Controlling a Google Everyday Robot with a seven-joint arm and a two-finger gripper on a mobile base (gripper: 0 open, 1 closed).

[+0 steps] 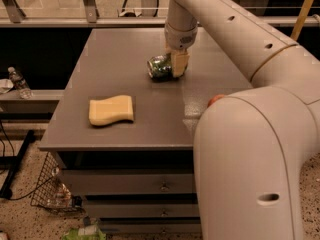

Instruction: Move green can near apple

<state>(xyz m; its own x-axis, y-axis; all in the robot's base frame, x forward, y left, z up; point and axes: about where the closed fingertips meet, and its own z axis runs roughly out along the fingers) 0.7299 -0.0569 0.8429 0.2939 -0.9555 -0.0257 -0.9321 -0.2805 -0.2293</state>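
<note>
The green can (159,67) lies on its side on the grey table (125,59), towards the back middle. My gripper (176,64) reaches down from the arm and sits right at the can's right end, touching or overlapping it. The apple (215,100) shows only as a small red sliver at the table's right side. The rest of it is hidden behind my arm's big elbow (250,154). The can is well to the left of the apple and further back.
A yellow wavy sponge (111,110) lies on the front left of the table. Drawers (135,186) sit under the tabletop. A plastic bottle (19,82) is on a low ledge at the left, and a wire basket (50,191) is on the floor.
</note>
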